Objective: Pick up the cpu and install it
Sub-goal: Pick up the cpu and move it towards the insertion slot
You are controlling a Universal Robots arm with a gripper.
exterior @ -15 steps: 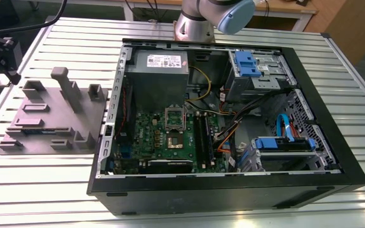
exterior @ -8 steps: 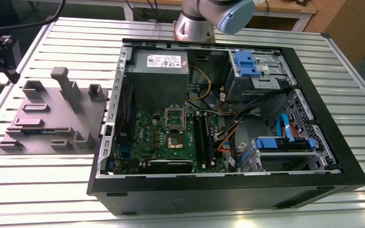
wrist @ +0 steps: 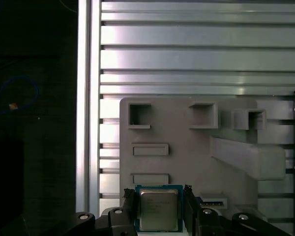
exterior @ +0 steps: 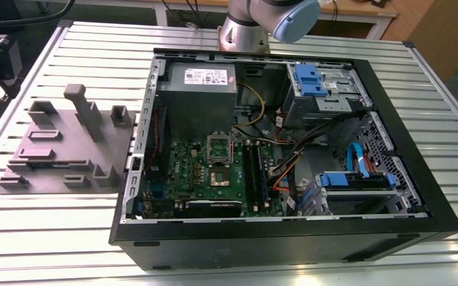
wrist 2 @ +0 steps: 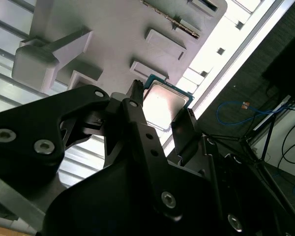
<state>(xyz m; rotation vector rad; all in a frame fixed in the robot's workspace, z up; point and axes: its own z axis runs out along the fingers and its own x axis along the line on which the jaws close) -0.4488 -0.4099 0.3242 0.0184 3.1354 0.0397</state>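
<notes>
The cpu (wrist: 159, 209) is a small square chip with a silver-grey metal top and a green rim. It sits between the two black fingers (wrist: 129, 204) of my gripper (wrist: 159, 199), which is shut on its opposite edges. In the second wrist view the cpu (wrist 2: 165, 104) is likewise clamped in the gripper (wrist 2: 162, 107), held up above the grey parts fixture (wrist 2: 137, 29). In the exterior view the green motherboard (exterior: 213, 179) lies in the open computer case, and its cpu socket (exterior: 219, 176) stands open with the metal load plate (exterior: 219, 143) folded back.
The grey fixture (exterior: 62, 143), with raised posts and pockets, lies on the slatted metal table (exterior: 54, 226) at the exterior view's left of the black case (exterior: 293, 244). Inside the case are a grey power-supply box (exterior: 201, 89), blue drive brackets (exterior: 356, 179) and loose cables.
</notes>
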